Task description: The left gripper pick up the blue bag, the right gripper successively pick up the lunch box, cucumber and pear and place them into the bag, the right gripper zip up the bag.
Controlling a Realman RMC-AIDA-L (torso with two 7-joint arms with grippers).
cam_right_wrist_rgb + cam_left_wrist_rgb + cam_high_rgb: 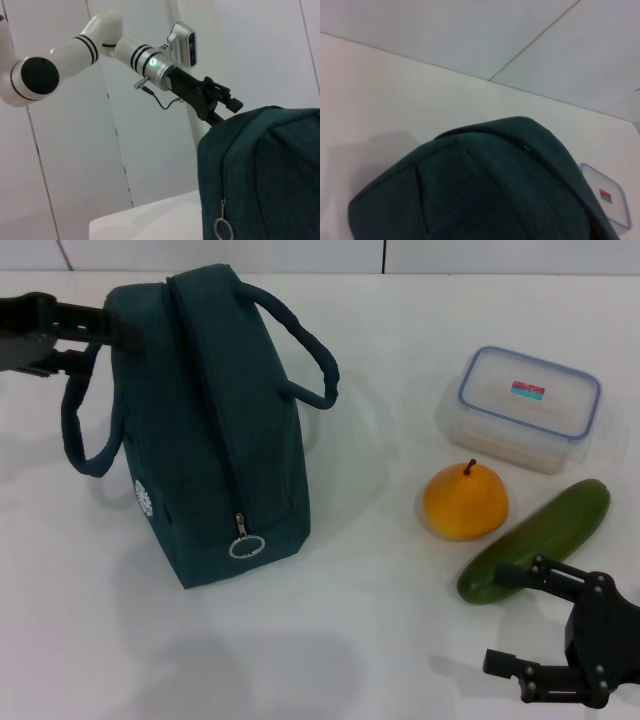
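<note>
Head view: the blue bag (205,420) stands upright toward the far-left part of the white table (360,640), unzipped, ring pull (245,546) hanging at its near end. My left gripper (95,332) is at the bag's far upper end, by the far-left edge. Its fingers are open and have not closed on fabric. My right gripper (525,615) hovers at the near-right corner, fingers spread, empty, just beside the cucumber's near tip.

Step in hand, as I judge it: left arm securing the bag. I want a firm grip on a handle or the top seam, not the slack side panel, and the bag kept upright so the zipper line stays reachable.

Materials: bag is soft teal woven fabric with two padded loop handles, so it will sag. Lunch box (525,405) is rigid clear plastic with a blue-rimmed lid, toward the far-right edge. Pear (465,502) is smooth, round and yellow-orange, and could roll. Cucumber (535,540) is long, glossy dark green, lying diagonally, just beside the pear.
</note>
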